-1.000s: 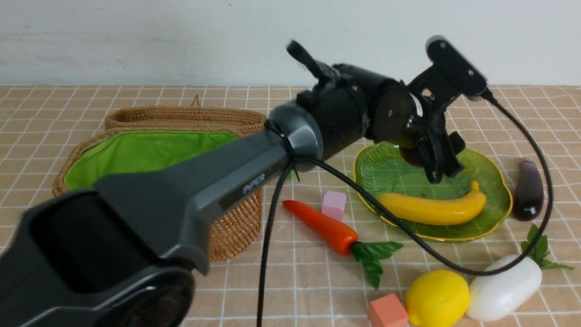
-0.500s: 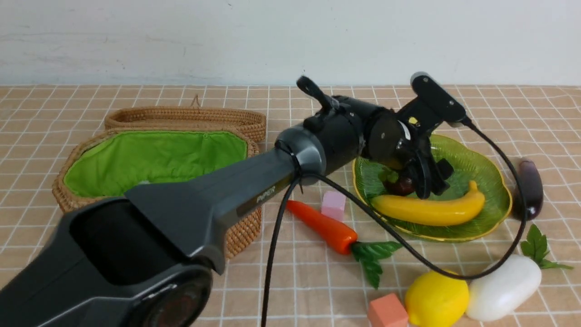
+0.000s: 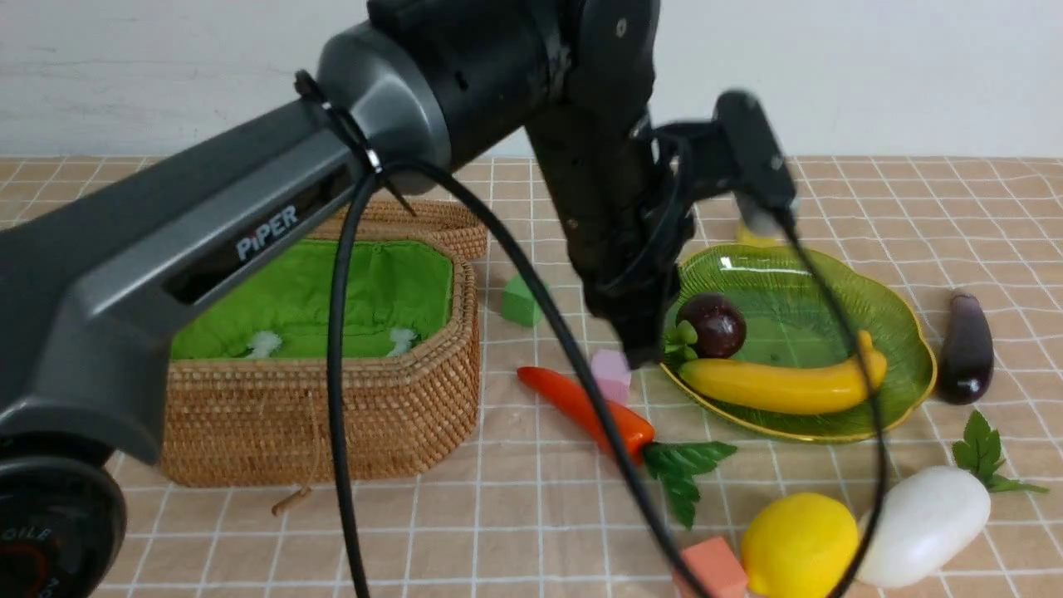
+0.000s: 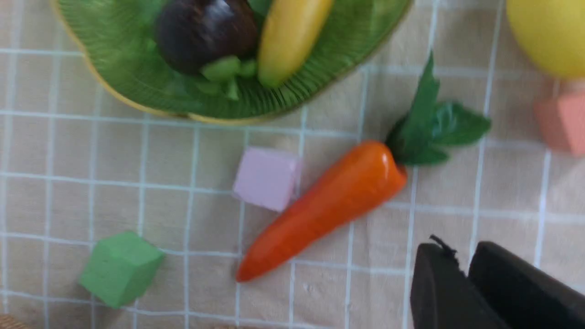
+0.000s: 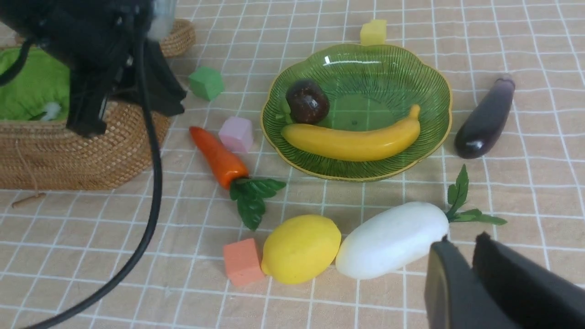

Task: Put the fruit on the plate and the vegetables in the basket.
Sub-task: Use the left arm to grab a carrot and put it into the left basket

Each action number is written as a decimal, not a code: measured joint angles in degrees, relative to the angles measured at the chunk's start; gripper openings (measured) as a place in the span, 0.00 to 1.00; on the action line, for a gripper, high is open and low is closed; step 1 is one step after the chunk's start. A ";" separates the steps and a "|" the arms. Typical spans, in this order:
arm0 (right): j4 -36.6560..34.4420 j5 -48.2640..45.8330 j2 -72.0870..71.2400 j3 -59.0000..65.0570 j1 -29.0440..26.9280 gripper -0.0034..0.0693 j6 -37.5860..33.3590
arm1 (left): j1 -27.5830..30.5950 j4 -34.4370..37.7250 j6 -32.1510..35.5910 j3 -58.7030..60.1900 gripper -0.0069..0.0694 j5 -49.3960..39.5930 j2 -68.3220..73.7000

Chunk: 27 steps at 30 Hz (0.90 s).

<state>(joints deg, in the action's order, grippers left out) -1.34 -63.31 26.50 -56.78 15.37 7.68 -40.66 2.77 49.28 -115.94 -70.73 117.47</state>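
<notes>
Left tool closed empty over bare cloth beside carrot, right tool closed empty

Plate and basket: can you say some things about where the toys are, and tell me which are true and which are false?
1. The banana lies on the plate. True.
2. The mangosteen is on the plate next to the banana. True.
3. The lemon is on the plate. False: it sits on the table, beside the radish.
4. The carrot is in the basket. False: it lies on the table, between the basket and the plate.
5. The eggplant lies outside the plate. True.
</notes>
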 joint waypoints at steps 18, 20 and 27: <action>-0.26 -0.87 0.00 0.00 0.00 0.18 -1.53 | 0.19 -0.39 22.12 13.08 0.80 21.85 7.01; -0.26 -0.92 0.00 0.00 0.00 0.18 -2.46 | 0.19 -0.38 23.82 13.08 0.73 22.05 8.76; -0.35 -1.04 0.00 0.00 0.00 0.19 -2.80 | 0.19 -0.15 25.42 13.03 0.58 22.65 10.85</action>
<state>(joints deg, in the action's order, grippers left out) -1.69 -64.34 26.50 -56.78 15.37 4.88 -40.47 2.62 74.70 -102.91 -48.08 128.31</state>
